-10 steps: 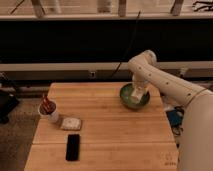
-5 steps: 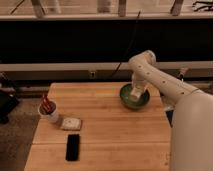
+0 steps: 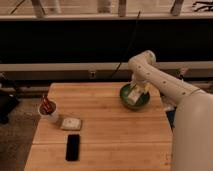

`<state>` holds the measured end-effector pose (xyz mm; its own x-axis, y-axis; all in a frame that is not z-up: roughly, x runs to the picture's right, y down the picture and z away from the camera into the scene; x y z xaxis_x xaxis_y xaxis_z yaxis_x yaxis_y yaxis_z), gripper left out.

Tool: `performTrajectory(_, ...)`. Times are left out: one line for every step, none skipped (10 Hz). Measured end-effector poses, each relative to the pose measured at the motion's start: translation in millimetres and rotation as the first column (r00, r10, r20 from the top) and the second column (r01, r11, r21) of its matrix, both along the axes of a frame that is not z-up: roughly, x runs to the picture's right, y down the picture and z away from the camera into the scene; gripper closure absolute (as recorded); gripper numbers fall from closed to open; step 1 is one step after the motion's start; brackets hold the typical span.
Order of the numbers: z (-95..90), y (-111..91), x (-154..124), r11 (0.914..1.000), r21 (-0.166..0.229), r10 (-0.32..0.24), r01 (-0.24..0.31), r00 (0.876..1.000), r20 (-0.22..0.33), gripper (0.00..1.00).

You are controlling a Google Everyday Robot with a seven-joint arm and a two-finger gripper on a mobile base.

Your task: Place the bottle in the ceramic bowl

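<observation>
The green ceramic bowl (image 3: 134, 102) sits at the back right of the wooden table. My gripper (image 3: 138, 90) hangs straight down over the bowl, at its rim level. The whitish bottle (image 3: 133, 95) shows just below the gripper, inside the bowl's outline, tilted toward the left. I cannot tell whether the gripper still holds it or whether it rests on the bowl's floor.
A white cup with red sticks (image 3: 49, 111) stands at the table's left edge. A small whitish square packet (image 3: 71, 123) lies beside it. A black phone (image 3: 73, 147) lies near the front. My white arm (image 3: 175, 92) reaches in from the right over the table's (image 3: 107, 130) right edge.
The gripper has stayed over the bowl, shifting only slightly; the arm and body still fill about as much of the right side of the view. The other objects have not moved.
</observation>
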<state>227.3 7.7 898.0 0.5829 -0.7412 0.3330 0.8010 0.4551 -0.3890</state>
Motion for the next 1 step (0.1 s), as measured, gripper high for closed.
performTrajectory(0.3,0.2,-0.8,1.0,-0.001,0.0,0.0,1.0,0.003,0.22)
